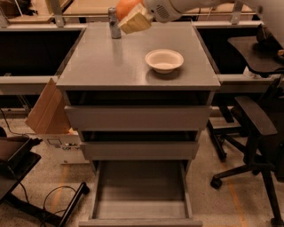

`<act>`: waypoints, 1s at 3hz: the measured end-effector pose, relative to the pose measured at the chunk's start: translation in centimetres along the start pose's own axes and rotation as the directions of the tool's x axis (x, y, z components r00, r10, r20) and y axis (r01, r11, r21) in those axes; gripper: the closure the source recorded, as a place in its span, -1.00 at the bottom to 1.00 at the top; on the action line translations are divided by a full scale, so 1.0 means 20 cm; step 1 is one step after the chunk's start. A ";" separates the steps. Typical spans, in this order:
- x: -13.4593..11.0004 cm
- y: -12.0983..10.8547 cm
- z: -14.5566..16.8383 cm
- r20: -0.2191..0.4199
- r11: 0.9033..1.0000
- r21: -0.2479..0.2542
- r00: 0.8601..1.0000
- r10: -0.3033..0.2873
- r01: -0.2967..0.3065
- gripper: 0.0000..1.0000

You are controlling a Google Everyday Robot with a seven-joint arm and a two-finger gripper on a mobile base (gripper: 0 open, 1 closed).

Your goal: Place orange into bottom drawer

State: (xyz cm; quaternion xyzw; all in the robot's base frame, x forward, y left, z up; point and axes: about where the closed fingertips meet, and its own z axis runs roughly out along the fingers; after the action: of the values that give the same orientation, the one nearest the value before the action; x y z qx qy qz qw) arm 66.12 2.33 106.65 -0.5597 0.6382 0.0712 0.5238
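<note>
Camera view: the pincer (133, 20) grips the orange (126, 5) above the back left of the desk (111, 71). The bottom drawer (140, 190) stands open below the desk's front. The fruit seems light, firm and smooth, likely to roll, so a hold across its middle suits it. The print on the carton (51, 119) left of the desk is unreadable.

Speckled floor (222, 210), black office chair (255, 117) right, cardboard box (46, 111) left.

Robotics lab: workbenches (31, 80), office chair (256, 120), end effector (132, 18) holding orange (126, 6) above cabinet (111, 62).
</note>
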 end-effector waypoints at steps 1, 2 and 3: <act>0.04 0.16 -0.09 0.045 0.997 0.060 0.998 0.043 -0.045 1.00; 0.44 0.40 -0.04 -0.007 0.994 0.040 0.995 0.097 -0.097 1.00; 0.96 0.74 0.13 -0.115 0.984 -0.067 0.981 0.154 -0.163 1.00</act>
State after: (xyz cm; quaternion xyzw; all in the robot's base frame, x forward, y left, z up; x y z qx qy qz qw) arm 59.37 -2.78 83.69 -0.5296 0.7052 0.1061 0.4593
